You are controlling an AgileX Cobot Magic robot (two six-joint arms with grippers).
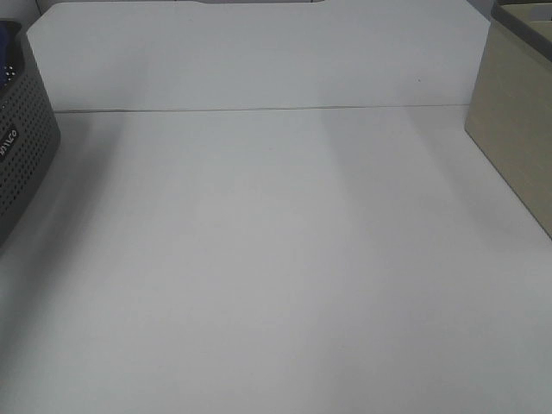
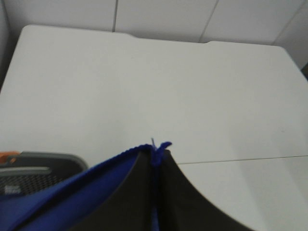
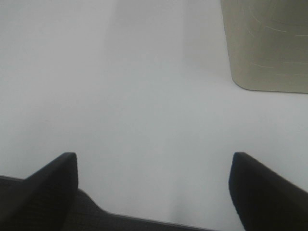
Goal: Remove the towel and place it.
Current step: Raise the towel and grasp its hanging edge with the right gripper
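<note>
In the left wrist view my left gripper [image 2: 158, 156] is shut on the royal-blue towel [image 2: 82, 192]. A pinched edge of cloth pokes out between the two black fingers, and the rest of the towel hangs away below them over a dark perforated basket [image 2: 38, 175]. My right gripper [image 3: 154, 166] hovers above the white table with its black fingers [image 3: 53, 180] wide apart and nothing between them. Neither gripper shows in the exterior high view, but a bit of the towel does, at the basket.
A dark grey perforated basket [image 1: 21, 138] stands at the table's left edge. A beige box [image 1: 517, 121] stands at the right edge, its corner also showing as a beige box [image 3: 269, 43] in the right wrist view. A seam [image 1: 259, 109] crosses the white table.
</note>
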